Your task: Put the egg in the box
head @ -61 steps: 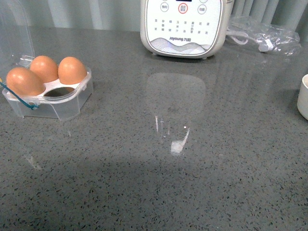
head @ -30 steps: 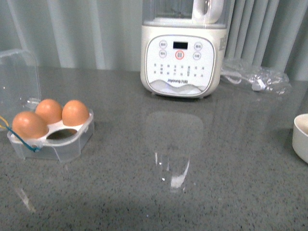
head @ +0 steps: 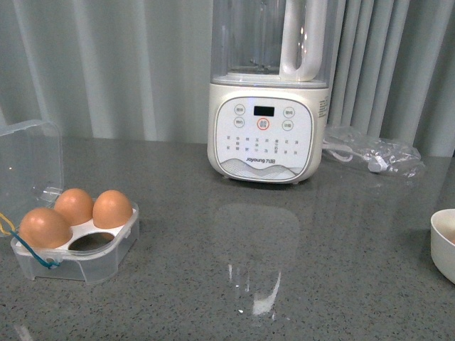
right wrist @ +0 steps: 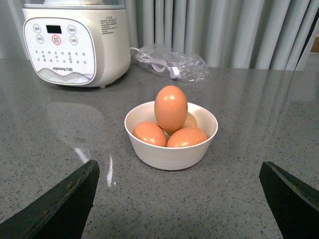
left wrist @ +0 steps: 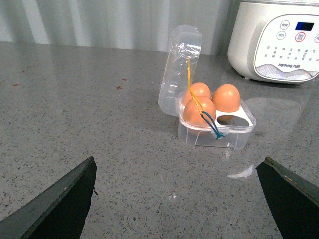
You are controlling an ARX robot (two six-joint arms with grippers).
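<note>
my left gripper [left wrist: 178,163] hangs open and empty over the tabletop [left wrist: 75,114], facing the box [left wrist: 234,137], whose lid [left wrist: 179,64] stands up; three eggs [left wrist: 199,110] sit in it, one cell free. my right gripper [right wrist: 179,165] is open too, before a bowl [right wrist: 149,155] of more eggs [right wrist: 171,108].

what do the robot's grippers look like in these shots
Only the fingers show. The left gripper and right gripper each have two dark, near-black, wedge-shaped fingers tapering to a tip. No cables or markings visible; the front view shows no arm.
</note>
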